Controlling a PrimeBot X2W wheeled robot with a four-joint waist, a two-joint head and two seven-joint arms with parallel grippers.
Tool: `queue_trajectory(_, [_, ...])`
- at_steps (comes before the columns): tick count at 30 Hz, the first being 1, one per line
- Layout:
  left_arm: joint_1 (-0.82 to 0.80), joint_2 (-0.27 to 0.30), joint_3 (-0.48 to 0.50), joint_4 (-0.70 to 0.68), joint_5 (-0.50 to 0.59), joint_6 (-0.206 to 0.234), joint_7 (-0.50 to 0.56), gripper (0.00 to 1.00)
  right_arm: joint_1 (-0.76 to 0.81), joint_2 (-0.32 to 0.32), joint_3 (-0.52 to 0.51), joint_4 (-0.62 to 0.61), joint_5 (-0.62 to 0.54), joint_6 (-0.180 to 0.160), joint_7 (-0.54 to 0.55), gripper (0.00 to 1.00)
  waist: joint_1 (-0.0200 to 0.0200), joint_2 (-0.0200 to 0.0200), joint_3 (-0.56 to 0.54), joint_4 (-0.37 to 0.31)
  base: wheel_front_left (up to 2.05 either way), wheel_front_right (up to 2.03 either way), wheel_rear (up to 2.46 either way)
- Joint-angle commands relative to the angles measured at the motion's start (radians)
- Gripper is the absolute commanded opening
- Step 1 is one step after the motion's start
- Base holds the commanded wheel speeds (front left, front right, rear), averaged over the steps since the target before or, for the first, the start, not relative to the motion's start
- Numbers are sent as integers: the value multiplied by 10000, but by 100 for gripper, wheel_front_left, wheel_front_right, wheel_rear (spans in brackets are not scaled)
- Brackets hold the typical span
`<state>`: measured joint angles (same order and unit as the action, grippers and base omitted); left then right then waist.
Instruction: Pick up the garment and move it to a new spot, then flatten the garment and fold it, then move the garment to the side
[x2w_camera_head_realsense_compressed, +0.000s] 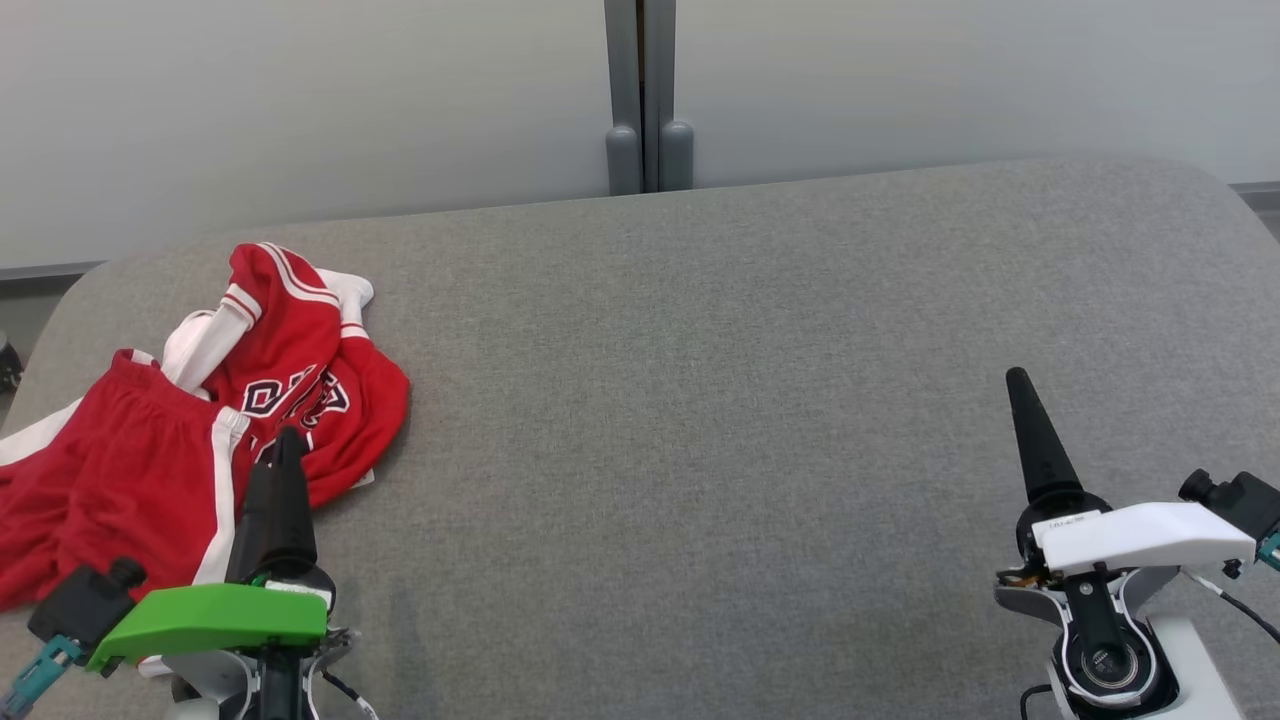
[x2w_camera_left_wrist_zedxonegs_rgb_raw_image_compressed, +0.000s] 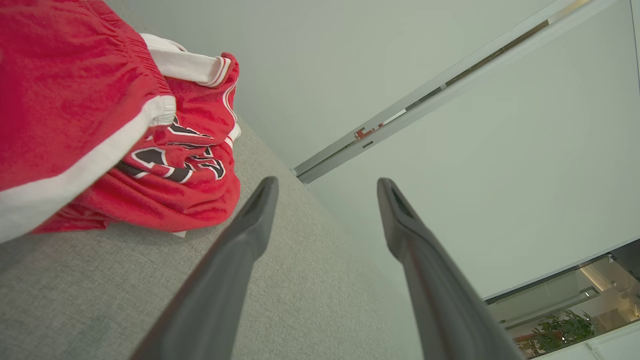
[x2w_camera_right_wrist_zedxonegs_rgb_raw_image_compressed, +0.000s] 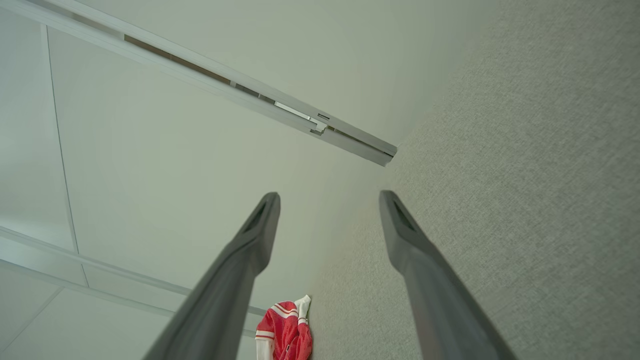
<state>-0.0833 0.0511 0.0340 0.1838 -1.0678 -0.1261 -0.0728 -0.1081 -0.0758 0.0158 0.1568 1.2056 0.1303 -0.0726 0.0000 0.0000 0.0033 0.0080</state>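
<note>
Grippers at the table's near edge, both empty. Your left gripper is at the near left corner, fingers spread wide, just beside the garment. Your right gripper is at the near right, fingers also parted, well apart from the cloth. Garment is red with white trim and lies crumpled on the table's left end. Pale wall panels and a grey post stand beyond the table's far edge.

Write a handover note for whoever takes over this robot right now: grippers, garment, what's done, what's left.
Left gripper: open, empty, next to the garment.
Right gripper: open, empty, above bare grey table, far right.
Garment: red and white, crumpled at the table's left end.
Done: nothing visible.
Left: pick up, relocate, flatten, fold, move aside.
</note>
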Motion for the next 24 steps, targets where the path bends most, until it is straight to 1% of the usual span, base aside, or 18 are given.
queue_trajectory(1, [-264, 103, 0, -169, 542, -37, -98, 100, -270, -92, 81, -138, -438, 3, -98, 100, 0, 0, -8, 1, 0, 0, 0])
queue_trajectory(12, [-245, 132, -156, -35, 3417, 11, -434, 100, -306, -281, 543, -98, -2724, 3, -437, 100, 0, 0, -72, 0, 0, 0, 0])
queue_trajectory(18, [-256, 124, -238, 10, 4536, 23, -607, 100, -313, -368, 781, -35, -3836, 4, -605, 100, 0, 0, -105, 0, 0, 0, 0])
queue_trajectory(24, [-239, 137, -290, 64, 5362, 19, -758, 100, -357, -514, 1060, 13, -4743, 4, -769, 100, 0, 0, -125, 8, 0, 0, 0])
